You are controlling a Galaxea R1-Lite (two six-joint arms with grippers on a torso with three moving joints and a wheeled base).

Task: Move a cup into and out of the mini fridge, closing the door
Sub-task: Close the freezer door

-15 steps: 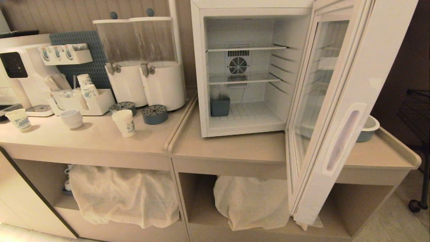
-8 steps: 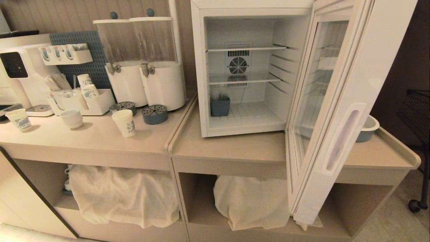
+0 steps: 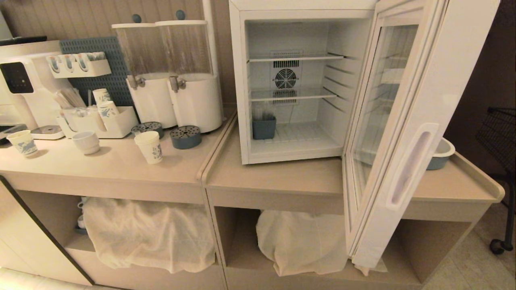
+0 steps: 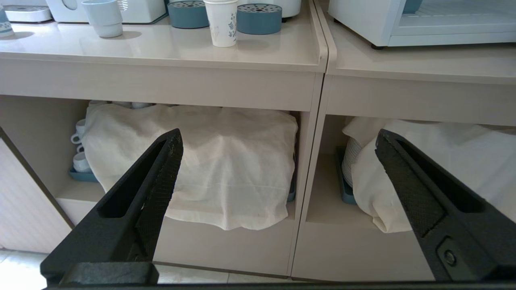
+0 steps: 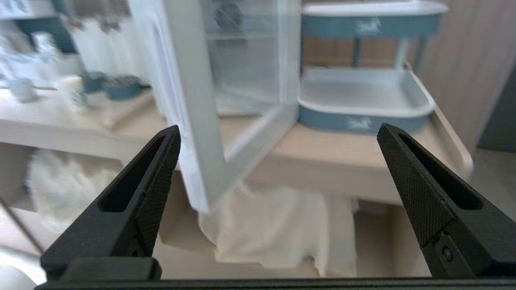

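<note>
Head view: cup (image 3: 148, 147) on tabletop (image 3: 121, 169), untouched, unchanged.
Door (image 3: 403, 133): wide open.
Left gripper (image 4: 278, 169): apart, empty.
Right gripper (image 5: 278, 161): apart, facing door.

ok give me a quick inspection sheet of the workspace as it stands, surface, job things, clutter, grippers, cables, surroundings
surface: beige counter in two adjoining sections, open shelves below.
job's things: the cup upright on the left section; the mini fridge on the right section, the door swung wide open; a small dark blue bin on the fridge floor.
clutter: squat white cup, patterned paper cup, two drink dispensers, two blue perforated discs, a caddy of cups and straws, a blue-and-white tray behind the door.
grippers: left gripper open, empty, low before the shelves; right gripper open, empty, facing the door's edge.
cables: nothing seen.
surroundings: cloth-covered dishes on the shelves, slatted wall, wire cart to the right.
</note>
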